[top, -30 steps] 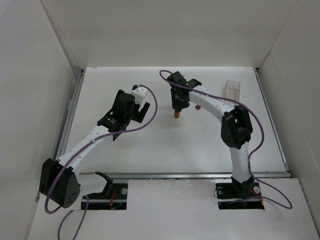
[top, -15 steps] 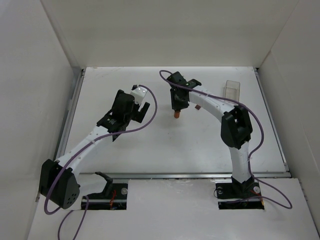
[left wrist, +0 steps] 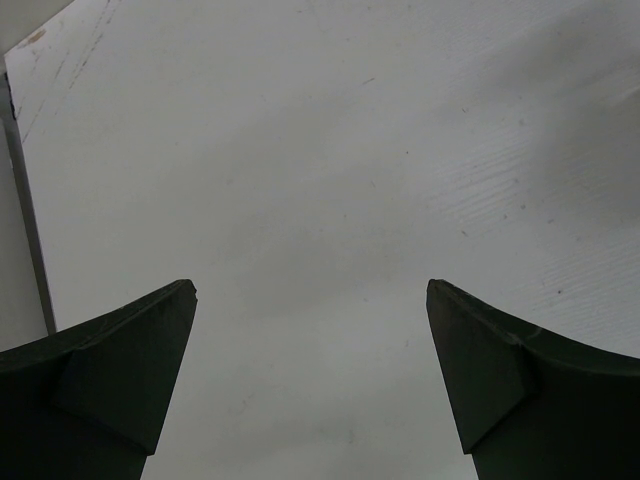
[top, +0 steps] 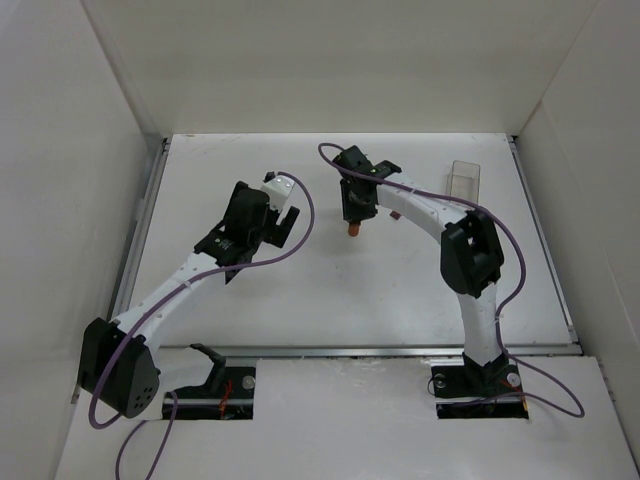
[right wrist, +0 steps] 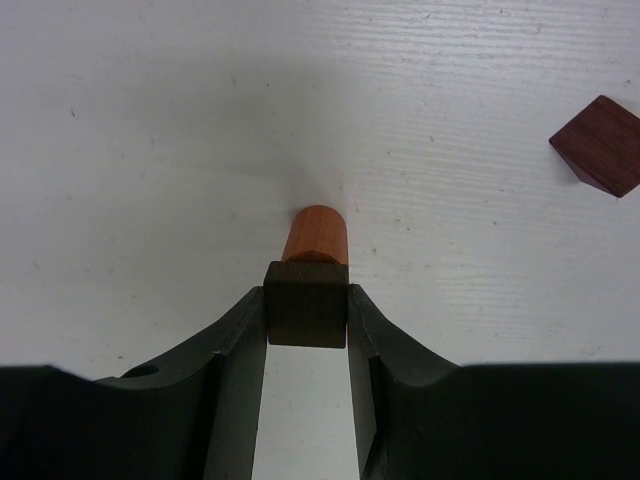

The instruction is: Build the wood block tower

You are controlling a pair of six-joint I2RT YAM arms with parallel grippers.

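My right gripper [right wrist: 307, 300] is shut on a dark brown cube-like block [right wrist: 307, 303]. It holds the block directly over the upright orange-brown short cylinder [right wrist: 315, 235], at or just above its top; I cannot tell whether they touch. In the top view the right gripper [top: 354, 214] is mid-table, with the cylinder [top: 353, 230] showing just under it. My left gripper [left wrist: 310, 300] is open and empty over bare table. In the top view it [top: 288, 218] is to the left of the cylinder.
A second reddish-brown block [right wrist: 600, 145] lies on the table to the right of the cylinder. A clear plastic rectangular container [top: 463, 178] stands at the back right. White walls enclose the table on three sides.
My right gripper, with the dark block, has edged very slightly left over the cylinder. The left arm has not moved.
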